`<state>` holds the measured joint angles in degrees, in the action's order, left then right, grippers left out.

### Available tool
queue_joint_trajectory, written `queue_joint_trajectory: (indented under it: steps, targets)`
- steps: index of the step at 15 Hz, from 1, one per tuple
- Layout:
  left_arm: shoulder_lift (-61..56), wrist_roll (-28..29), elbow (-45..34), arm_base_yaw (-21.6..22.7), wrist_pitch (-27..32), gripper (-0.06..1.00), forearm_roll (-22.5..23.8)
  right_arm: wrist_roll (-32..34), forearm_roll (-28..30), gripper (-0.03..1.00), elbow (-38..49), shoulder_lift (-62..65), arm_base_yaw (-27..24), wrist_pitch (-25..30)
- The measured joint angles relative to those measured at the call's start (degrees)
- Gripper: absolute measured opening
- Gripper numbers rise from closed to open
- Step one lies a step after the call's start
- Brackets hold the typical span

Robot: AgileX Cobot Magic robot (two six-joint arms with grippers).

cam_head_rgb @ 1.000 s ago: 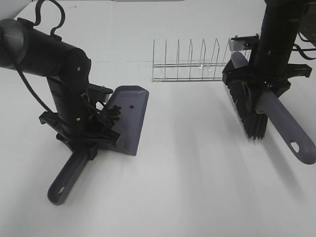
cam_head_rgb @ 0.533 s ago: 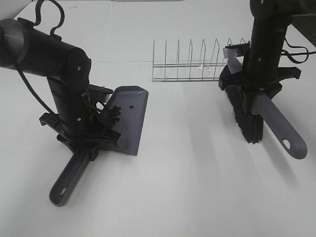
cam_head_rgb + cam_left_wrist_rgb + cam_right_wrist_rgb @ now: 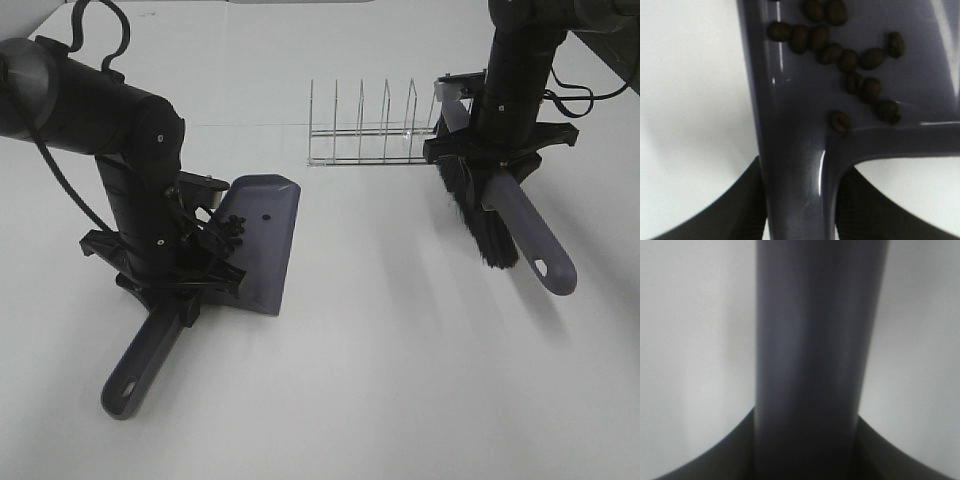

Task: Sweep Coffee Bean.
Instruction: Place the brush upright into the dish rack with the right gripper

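Observation:
The grey-purple dustpan (image 3: 262, 240) rests on the white table at the left. My left gripper (image 3: 178, 283) is shut on its handle (image 3: 797, 200). Several dark coffee beans (image 3: 232, 230) lie in the back of the pan; the left wrist view shows them close up (image 3: 850, 62), and one bean (image 3: 266, 215) lies apart further up the pan. My right gripper (image 3: 497, 165) is shut on the grey-purple brush (image 3: 520, 225) and holds it above the table at the right, black bristles (image 3: 480, 215) pointing down. The brush handle (image 3: 812, 355) fills the right wrist view.
A wire dish rack (image 3: 375, 130) stands at the back middle, just left of the brush. The table (image 3: 400, 380) is white and bare in front. A black cable (image 3: 60, 180) hangs beside the left arm.
The right arm has carried the brush leftward and back, closer to the wire rack. The left arm and the dustpan have not moved.

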<state>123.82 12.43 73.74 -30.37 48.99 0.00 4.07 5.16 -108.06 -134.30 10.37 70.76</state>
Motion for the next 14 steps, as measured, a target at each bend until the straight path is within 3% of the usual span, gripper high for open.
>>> queue_joint_trajectory:
  steps: [8,14]
  targets:
    - [0.0,0.0,0.0,0.0,0.06,0.32,0.0,-1.95,-8.77,0.27,-8.59,-3.95,-3.67,-0.29]
    - [0.0,0.0,0.11,0.0,0.23,0.32,0.0,-2.12,-9.4,0.27,-19.77,-10.2,-4.07,0.4]
